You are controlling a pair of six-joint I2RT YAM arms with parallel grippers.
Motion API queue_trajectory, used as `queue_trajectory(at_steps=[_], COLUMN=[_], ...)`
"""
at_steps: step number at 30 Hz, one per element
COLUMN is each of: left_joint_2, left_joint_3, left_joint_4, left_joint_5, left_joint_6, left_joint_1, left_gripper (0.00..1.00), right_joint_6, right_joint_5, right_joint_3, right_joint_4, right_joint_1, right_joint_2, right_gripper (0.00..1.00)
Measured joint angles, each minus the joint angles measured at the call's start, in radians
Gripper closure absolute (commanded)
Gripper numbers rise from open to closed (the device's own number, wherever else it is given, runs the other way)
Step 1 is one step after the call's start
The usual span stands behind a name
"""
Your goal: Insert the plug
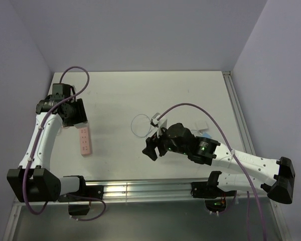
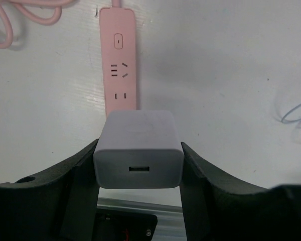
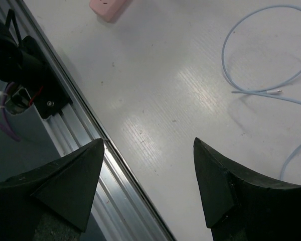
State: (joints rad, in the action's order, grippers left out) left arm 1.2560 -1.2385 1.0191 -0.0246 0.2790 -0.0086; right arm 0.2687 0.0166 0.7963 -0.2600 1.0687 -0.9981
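Clearance first: table (image 1: 190,90) is boxed in by walls at the back and on the right, with an aluminium rail (image 1: 140,190) along the near edge. Open surface is mostly the far half and the band between the two arms. Right gripper (image 3: 148,143) hangs over the near part of the table just beside that rail, fingers spread wide with nothing between them. Left gripper (image 2: 138,163) is pinching a white charger block (image 2: 138,145) by its two sides, USB port facing the wrist camera. The block covers the near end of the pink socket strip (image 2: 119,60); it's not seated but held well above it. Plug (image 3: 277,92) lies on the table, up and right of the right gripper in its wrist view. It sits at the free end of the thin pale wire (image 3: 231,45), well apart from the strip. Only the right wrist view resolves the plug head. From the top camera I get just the wire's loop near mid-table, just beyond the right gripper, and the plug is too small to pick out. Left wrist view alone shows the strip's switch and the pink cord (image 2: 10,22) curled at top left; the wire only clips its right edge.
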Motion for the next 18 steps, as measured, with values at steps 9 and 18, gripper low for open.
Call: queue_trajectory(at_steps=[9, 18], left_joint_2=[0.06, 0.143], left_joint_3=[0.068, 0.1], left_joint_4=[-0.1, -0.166], left_joint_5=[0.0, -0.002], left_joint_6=[0.004, -0.005], left_joint_1=[0.007, 0.02], left_gripper=[1.0, 1.0], right_joint_6=[0.002, 0.004], right_joint_5=[0.056, 0.078], right_joint_3=[-0.036, -0.053], right_joint_4=[0.056, 0.08], right_joint_1=[0.0, 0.0], right_joint_2=[-0.005, -0.005], right_gripper=[0.22, 0.22])
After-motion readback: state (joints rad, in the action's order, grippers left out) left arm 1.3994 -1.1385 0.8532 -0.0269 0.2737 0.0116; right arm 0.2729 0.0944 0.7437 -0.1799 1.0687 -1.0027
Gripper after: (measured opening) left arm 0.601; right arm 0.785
